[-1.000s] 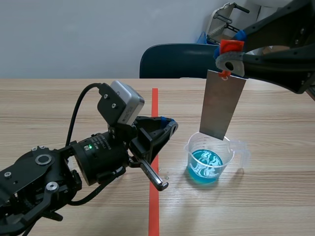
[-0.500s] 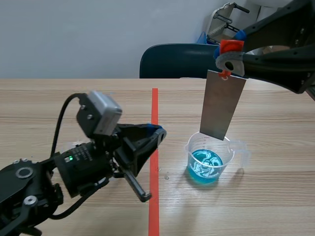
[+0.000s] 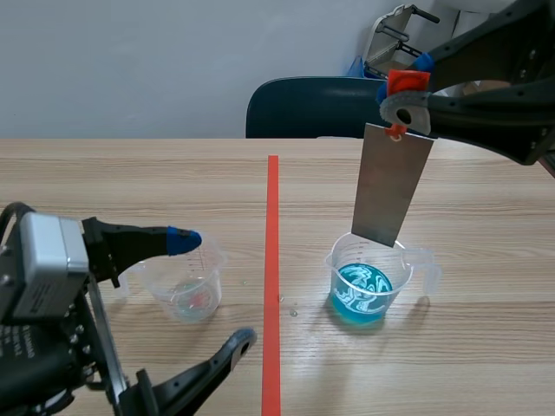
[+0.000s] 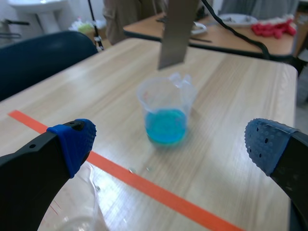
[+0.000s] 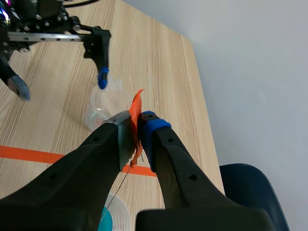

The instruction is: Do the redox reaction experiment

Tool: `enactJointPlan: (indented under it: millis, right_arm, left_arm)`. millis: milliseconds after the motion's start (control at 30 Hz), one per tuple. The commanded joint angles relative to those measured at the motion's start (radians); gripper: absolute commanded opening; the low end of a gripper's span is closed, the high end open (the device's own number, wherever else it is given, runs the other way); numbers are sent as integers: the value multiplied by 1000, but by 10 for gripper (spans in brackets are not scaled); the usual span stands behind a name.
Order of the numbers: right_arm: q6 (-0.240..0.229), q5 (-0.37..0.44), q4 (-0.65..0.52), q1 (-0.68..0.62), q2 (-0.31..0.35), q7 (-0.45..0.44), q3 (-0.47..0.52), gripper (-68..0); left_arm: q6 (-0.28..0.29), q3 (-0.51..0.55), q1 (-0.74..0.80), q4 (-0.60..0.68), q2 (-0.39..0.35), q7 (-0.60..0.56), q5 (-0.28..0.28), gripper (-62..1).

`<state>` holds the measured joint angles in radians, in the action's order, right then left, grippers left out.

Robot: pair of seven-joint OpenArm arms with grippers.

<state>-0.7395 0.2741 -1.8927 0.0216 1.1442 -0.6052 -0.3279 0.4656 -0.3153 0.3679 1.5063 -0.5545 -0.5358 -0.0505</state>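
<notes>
In the lower left of the scene view, our left gripper [image 3: 212, 288] has drawn back from the orange-red tape line [image 3: 271, 260] toward the frame's corner. Its fingers are spread wide with nothing between them. That retreat has uncovered a small clear cup [image 3: 178, 290] left of centre, which the arm had mostly hidden. It stands on the table [image 3: 486, 347] and holds no more than a faint pinkish trace at its bottom.

Right of centre nothing has shifted. The beaker of blue solution [image 3: 371, 286] sits where it was, just right of the tape line. The metal strip [image 3: 392, 182] hangs upright over it, with its lower end at the rim and, as the left wrist view shows, clear of the liquid.

In the upper right, our right gripper [image 3: 406, 94] stays clamped on the orange tag [image 3: 408, 81] at the strip's top.

We judge that the left arm has cleared out of the way and that the dip into the blue solution is not yet made.
</notes>
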Motion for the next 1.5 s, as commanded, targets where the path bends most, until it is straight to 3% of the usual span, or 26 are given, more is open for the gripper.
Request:
enactJointPlan:
  millis: [0,200,333,533,733,1133,1300,1367,1467]
  right_arm:
    - [-6,18,-7,14,14,-19,15,-669]
    - [-6,18,-7,14,14,-19,15,-669]
    - [-6,18,-7,14,14,-19,15,-669]
    - [-6,18,-7,14,14,-19,15,-669]
    - [-6,18,-7,14,14,-19,15,-669]
    - [-6,18,-7,14,14,-19,15,-669]
    - [-6,18,-7,14,14,-19,15,-669]
    - [-6,18,-7,14,14,-19,15,-669]
    - [-6,18,-7,14,14,-19,15,-669]
  left_arm:
    - [-6,28,39,29,-18,-44,-12,14]
    - [-7,136,212,113,-97,-153,-12,14]
    - [-14,231,339,177,-134,-156,-15,14]
    - [-63,364,515,227,-142,-156,-22,14]
    - [-63,454,629,232,-142,-182,-73,14]
    - [-64,486,663,231,-142,-186,-103,14]
    - [-90,486,662,231,-142,-183,-103,14]
    - [-109,486,662,231,-141,-162,-126,14]
    - [-146,486,662,229,-141,-125,-203,14]
